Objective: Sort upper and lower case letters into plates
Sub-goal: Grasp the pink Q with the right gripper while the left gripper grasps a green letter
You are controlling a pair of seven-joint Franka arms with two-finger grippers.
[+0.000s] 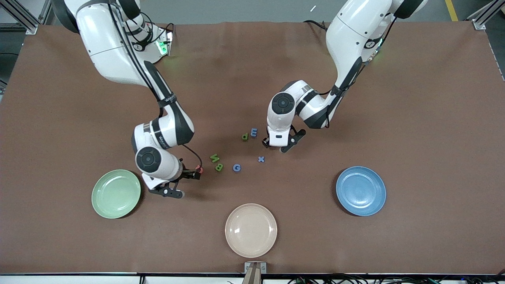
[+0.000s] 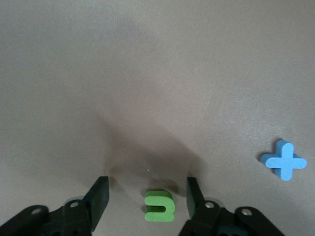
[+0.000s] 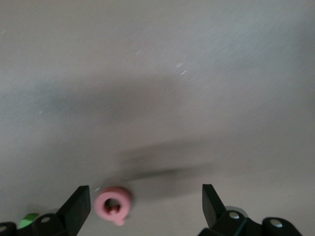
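Now left tool straddles green a, fingers apart.

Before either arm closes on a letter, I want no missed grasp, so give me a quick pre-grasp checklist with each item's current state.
1. Green a sits between the left gripper fingers: ok.
2. Left gripper open wide enough for the a: ok, gaps on both sides.
3. Red Q centred in the right gripper: not ok, it lies beside one finger.
4. Right gripper open: ok.
5. Blue x outside the left gripper: ok.
6. Pale green plate and blue plate hold nothing: ok.
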